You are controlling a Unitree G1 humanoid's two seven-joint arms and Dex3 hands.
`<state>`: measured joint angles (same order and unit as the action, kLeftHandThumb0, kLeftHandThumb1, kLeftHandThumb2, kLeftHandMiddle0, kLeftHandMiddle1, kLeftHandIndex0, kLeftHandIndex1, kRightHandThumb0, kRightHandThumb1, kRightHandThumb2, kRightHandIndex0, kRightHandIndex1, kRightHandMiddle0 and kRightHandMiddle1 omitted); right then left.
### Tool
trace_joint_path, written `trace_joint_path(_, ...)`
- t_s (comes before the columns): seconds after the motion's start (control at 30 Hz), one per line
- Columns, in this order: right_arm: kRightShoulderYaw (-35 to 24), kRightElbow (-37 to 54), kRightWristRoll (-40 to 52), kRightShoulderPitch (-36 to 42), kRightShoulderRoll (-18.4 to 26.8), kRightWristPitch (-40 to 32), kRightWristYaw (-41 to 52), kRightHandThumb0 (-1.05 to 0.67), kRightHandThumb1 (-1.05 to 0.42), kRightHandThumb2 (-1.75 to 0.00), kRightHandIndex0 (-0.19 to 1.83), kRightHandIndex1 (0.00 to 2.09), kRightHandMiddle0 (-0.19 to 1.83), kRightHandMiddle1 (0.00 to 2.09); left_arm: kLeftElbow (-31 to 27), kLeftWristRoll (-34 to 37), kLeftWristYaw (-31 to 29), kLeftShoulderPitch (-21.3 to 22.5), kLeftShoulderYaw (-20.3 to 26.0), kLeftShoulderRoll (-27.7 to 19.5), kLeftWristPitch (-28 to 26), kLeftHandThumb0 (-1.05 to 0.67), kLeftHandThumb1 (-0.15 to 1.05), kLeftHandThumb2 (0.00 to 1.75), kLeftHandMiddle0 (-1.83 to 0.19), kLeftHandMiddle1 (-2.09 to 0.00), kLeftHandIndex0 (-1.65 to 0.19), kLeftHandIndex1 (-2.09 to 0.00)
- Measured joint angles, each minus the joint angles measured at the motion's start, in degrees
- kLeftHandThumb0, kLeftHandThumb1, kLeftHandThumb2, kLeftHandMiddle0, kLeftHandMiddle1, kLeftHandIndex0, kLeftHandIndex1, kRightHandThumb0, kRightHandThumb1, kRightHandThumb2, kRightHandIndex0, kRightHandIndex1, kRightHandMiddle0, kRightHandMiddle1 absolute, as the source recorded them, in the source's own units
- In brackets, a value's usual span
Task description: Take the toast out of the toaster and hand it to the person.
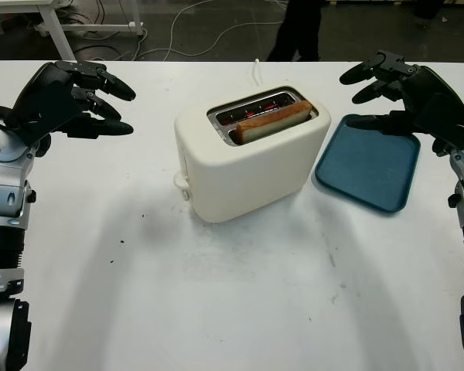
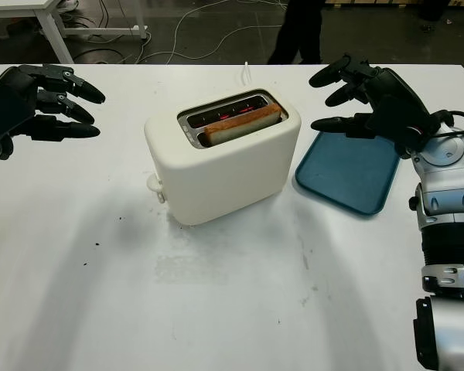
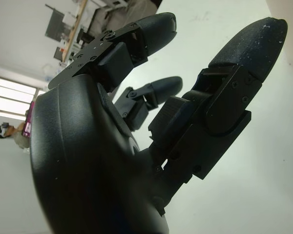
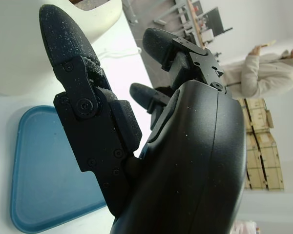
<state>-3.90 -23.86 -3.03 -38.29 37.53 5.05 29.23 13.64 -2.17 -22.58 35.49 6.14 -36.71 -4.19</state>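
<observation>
A cream toaster (image 1: pixel 247 162) stands in the middle of the white table (image 1: pixel 232 309). One slice of browned toast (image 1: pixel 272 120) sticks up out of its nearer slot, leaning along it. My left hand (image 1: pixel 100 100) hovers open above the table, well left of the toaster. My right hand (image 1: pixel 375 85) hovers open to the toaster's right, over the far edge of the blue tray (image 1: pixel 371 166). A person's dark legs (image 1: pixel 298 31) stand beyond the table's far edge.
The blue tray (image 4: pixel 44 180) lies flat on the table right of the toaster. A white cord (image 1: pixel 257 71) runs off behind the toaster. Cables and a white table leg (image 1: pixel 58 31) are on the floor beyond. Small crumbs (image 1: pixel 122 240) dot the table.
</observation>
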Motion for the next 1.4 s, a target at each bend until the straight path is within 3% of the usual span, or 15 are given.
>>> trace_joint_path(1.4,0.00,-0.01,0.07,0.00,0.00,0.03,0.09,-0.91,-0.84,0.00,0.09,1.29,0.17,1.00,0.00,0.02,0.00,0.00,0.04,0.00,-0.01,-1.05,0.56,0.00,-0.82,-0.87,-0.84,-0.68)
